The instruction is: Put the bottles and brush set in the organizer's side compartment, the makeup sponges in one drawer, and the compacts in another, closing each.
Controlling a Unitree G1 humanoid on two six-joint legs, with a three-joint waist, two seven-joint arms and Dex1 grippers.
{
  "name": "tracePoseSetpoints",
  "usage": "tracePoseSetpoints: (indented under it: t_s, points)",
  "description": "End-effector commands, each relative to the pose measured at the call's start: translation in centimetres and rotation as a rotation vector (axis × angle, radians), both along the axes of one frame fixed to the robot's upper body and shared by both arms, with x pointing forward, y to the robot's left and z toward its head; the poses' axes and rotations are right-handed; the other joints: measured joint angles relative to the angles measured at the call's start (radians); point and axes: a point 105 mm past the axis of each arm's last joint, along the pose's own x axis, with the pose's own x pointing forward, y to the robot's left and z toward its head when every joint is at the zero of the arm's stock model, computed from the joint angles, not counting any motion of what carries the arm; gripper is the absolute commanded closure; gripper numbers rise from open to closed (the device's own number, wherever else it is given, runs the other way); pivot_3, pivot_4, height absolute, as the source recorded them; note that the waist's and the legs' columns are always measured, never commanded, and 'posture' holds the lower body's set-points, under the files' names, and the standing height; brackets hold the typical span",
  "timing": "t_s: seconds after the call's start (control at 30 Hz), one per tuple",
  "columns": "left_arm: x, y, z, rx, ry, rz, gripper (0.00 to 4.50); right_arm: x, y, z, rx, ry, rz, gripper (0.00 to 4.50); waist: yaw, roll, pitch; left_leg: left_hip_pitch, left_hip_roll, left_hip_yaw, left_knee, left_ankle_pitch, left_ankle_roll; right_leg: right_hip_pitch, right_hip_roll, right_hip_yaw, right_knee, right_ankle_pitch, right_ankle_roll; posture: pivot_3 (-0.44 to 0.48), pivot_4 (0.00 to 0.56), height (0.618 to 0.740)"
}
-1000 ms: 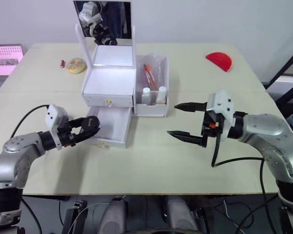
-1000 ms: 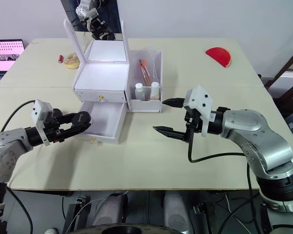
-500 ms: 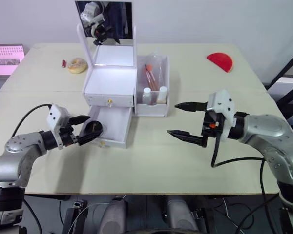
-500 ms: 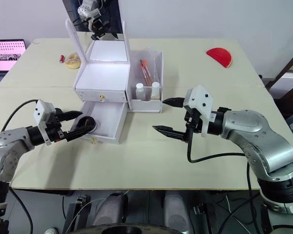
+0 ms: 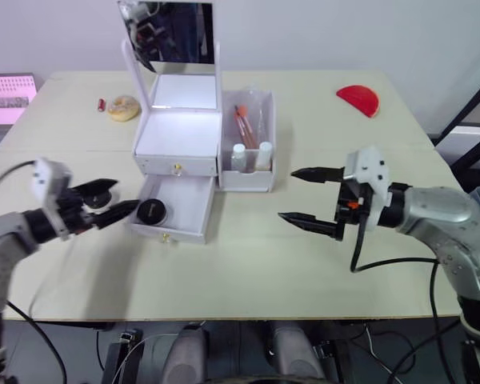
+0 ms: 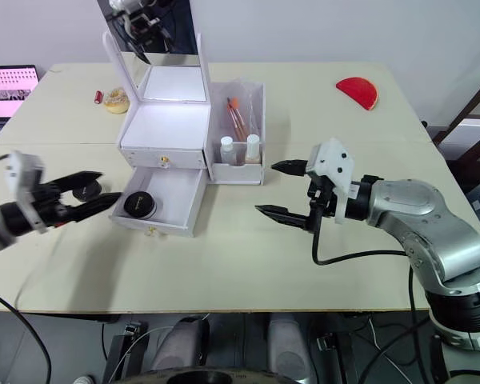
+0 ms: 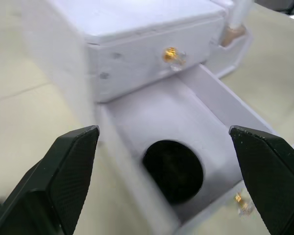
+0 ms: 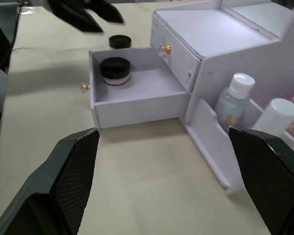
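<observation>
The white organizer point(image 5: 178, 136) has its upper drawer shut and its lower drawer point(image 5: 174, 210) pulled open. One black compact point(image 5: 150, 210) lies in that drawer's left part. A second black compact point(image 8: 119, 41) rests on the table just left of the drawer, by my left gripper point(image 5: 126, 194), which is open and empty. Two bottles point(image 5: 250, 154) and the brush set point(image 5: 245, 125) stand in the side compartment. A toy donut point(image 5: 124, 107) lies far left and a toy watermelon slice far right. My right gripper point(image 5: 288, 194) hovers open, right of the organizer.
The organizer carries an upright mirror point(image 5: 170, 32) at its back. A small red item point(image 5: 102, 104) lies beside the toy donut. A pink screen point(image 5: 8, 90) stands off the table's far left corner. Bare tabletop point(image 5: 240, 264) runs along the front.
My left gripper held a black compact, opened over the lower drawer, left the compact inside and drew back to the left. The right arm barely moved.
</observation>
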Motion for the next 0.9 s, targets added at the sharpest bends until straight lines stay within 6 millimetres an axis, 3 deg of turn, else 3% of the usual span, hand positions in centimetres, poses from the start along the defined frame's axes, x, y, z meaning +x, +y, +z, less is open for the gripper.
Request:
tracePoseSetpoints:
  t_s: [0.03, 0.13, 0.3, 0.47, 0.57, 0.67, 0.9]
  points:
    - [-1.9, 3.3, 2.2, 0.049, -0.046, 0.103, 0.04, 0.2, -2.1, 0.6, 0.010, -0.033, -0.054, 0.00, 0.002, 0.000, 0.000, 0.000, 0.000, 0.000, 0.000, 0.000, 0.000, 0.000, 0.000, 0.000, 0.000, 0.000, 0.000, 0.000, 0.150, 0.739]
    - [-3.7, 6.3, 1.8, 0.098, -0.020, 0.209, 0.04, 0.2, -3.9, -0.1, 0.016, -0.007, -0.107, 0.00, 0.005, 0.000, 0.000, 0.000, 0.000, 0.000, 0.000, 0.000, 0.000, 0.000, 0.000, 0.000, 0.000, 0.000, 0.000, 0.000, 0.150, 0.739]
    - [-8.2, 12.1, -0.2, 0.154, 0.041, 0.427, 0.04, -0.1, -9.5, -1.2, 0.055, -0.001, -0.275, 0.00, 0.004, 0.000, 0.000, 0.000, 0.000, 0.001, 0.000, 0.000, 0.000, 0.000, 0.000, 0.000, -0.001, 0.000, 0.000, 0.000, 0.150, 0.739]
    - [-11.2, 15.0, -1.3, 0.148, 0.038, 0.567, 0.04, -2.2, -16.5, -4.3, -0.007, 0.055, -0.452, 0.00, 0.010, -0.002, 0.000, 0.000, 0.000, 0.001, 0.001, 0.000, 0.000, 0.000, -0.001, 0.000, -0.002, -0.003, 0.004, 0.000, 0.150, 0.739]
    - [-12.4, 16.3, -1.7, 0.151, 0.034, 0.622, 0.04, -3.0, -18.9, -5.0, 0.015, 0.061, -0.515, 0.00, 0.003, -0.003, 0.000, 0.000, 0.000, 0.001, 0.001, 0.000, 0.000, 0.000, -0.001, 0.000, -0.002, -0.003, 0.004, 0.000, 0.150, 0.739]
    - [-12.8, 16.8, -1.8, 0.152, 0.024, 0.644, 0.04, -3.2, -19.7, -5.3, 0.014, 0.050, -0.532, 0.00, -0.005, -0.002, 0.000, 0.001, 0.000, 0.002, 0.002, 0.000, -0.001, 0.000, -0.001, 0.000, -0.002, -0.003, 0.004, 0.000, 0.150, 0.739]
    - [-12.5, 16.6, -1.7, 0.149, 0.009, 0.629, 0.04, -2.5, -18.5, -5.2, 0.039, 0.026, -0.511, 0.00, -0.026, -0.002, 0.000, 0.001, 0.000, 0.002, 0.000, -0.001, -0.001, 0.000, -0.001, 0.000, -0.002, -0.003, 0.003, 0.000, 0.150, 0.739]
